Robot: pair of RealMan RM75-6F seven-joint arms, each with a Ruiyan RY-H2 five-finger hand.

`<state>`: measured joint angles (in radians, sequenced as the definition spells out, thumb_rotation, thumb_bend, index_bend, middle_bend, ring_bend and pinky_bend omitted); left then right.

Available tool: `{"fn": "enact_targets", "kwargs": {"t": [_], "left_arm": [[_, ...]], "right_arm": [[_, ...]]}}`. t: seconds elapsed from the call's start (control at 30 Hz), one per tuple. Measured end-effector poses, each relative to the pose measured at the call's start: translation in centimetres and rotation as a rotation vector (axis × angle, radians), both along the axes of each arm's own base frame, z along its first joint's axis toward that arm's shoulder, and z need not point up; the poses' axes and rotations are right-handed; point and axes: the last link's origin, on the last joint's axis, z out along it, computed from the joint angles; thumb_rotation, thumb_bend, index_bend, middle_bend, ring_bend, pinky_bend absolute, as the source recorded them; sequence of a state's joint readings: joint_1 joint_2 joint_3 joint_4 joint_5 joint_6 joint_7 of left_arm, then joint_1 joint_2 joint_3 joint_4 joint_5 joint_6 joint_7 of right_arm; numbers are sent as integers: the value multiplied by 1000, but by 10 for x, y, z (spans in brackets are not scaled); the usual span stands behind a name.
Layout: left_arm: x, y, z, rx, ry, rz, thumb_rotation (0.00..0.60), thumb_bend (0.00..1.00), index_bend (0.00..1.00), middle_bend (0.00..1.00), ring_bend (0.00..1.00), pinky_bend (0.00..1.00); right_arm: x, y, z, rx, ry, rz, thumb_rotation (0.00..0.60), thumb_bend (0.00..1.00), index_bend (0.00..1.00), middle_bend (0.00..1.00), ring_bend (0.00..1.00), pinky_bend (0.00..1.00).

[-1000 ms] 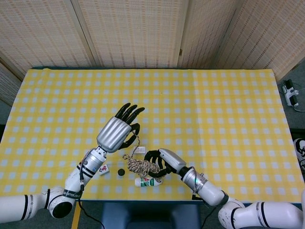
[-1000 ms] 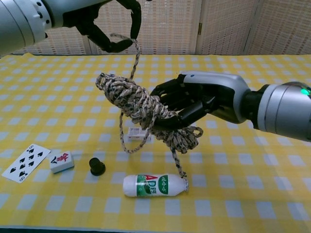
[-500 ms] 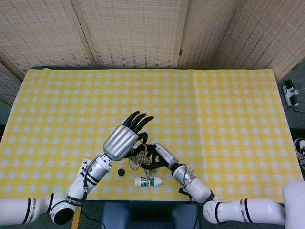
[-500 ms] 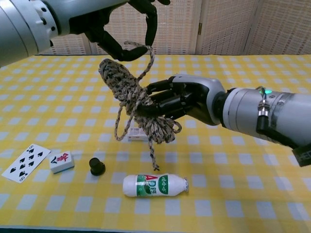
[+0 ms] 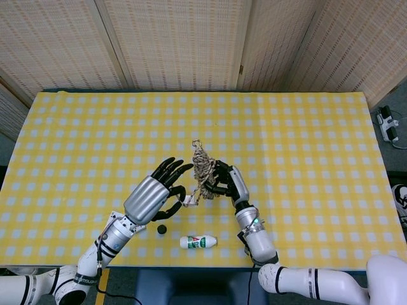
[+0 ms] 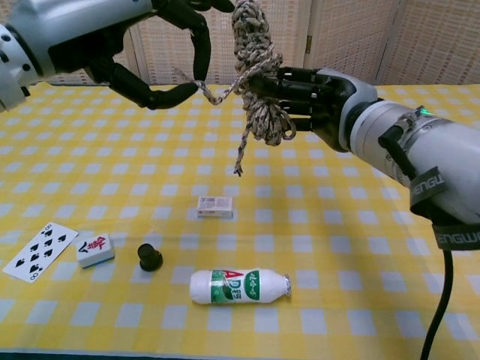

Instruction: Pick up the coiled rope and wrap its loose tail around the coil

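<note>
Chest view shows the right hand point(image 6: 315, 94) gripping the coiled rope point(image 6: 257, 71) upright, lifted well above the checked table point(image 6: 360, 247). The left hand point(image 6: 161, 71) pinches the loose tail point(image 6: 217, 94) between thumb and a fingertip, hanging slack beside the coil. To wrap well, the left hand should likely add tension and circle the coil's middle while the right holds steady. Below lie a small bottle point(image 6: 238, 286), a box point(image 6: 214, 206) and a playing card point(image 6: 37, 251)
</note>
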<state>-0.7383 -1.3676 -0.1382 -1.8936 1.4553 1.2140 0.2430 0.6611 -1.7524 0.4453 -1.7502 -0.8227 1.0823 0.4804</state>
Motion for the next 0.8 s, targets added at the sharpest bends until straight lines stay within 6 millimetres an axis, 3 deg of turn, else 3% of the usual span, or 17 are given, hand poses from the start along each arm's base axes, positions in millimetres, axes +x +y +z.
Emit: {"fn": "enact_targets", "kwargs": {"t": [0.5, 0.8], "left_arm": [[-46, 24, -1, 11, 24, 157, 600, 497, 633, 113, 42, 0], [-56, 32, 0, 16, 14, 181, 600, 497, 632, 113, 47, 0]], "right_arm": [[-22, -2, 46, -151, -159, 95, 600, 691, 815, 694, 783, 685], [-27, 3, 48, -134, -101, 134, 600, 691, 815, 694, 783, 685]]}}
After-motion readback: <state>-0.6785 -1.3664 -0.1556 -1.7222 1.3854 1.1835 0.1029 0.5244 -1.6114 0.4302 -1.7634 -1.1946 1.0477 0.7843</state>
